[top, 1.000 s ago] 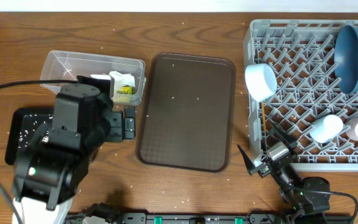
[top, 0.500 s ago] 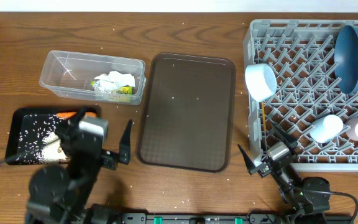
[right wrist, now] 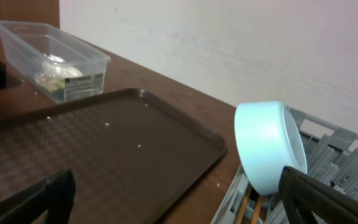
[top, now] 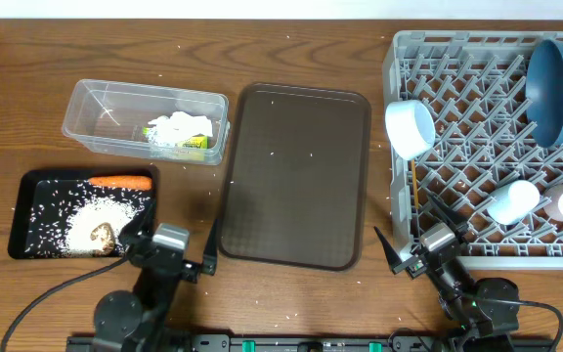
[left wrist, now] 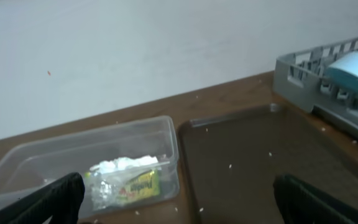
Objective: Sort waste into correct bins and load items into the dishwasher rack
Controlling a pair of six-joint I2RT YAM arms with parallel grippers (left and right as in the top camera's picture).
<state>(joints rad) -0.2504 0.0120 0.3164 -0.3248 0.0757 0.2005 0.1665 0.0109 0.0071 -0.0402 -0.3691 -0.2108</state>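
Your left arm has drawn back to the near edge of the tabletop since a second ago, uncovering the black tray, where the loose rice, the brown lump and the carrot lie. Your left hand now sits just right of that tray with its fingers spread wide and empty. Behind it the clear tub holds the tissue and the wrapper; right of the brown serving tray, your right hand, fingers also apart and empty, rests at the near left corner of the rack, which carries the white bowl, the chopsticks, the blue plate and two cups.
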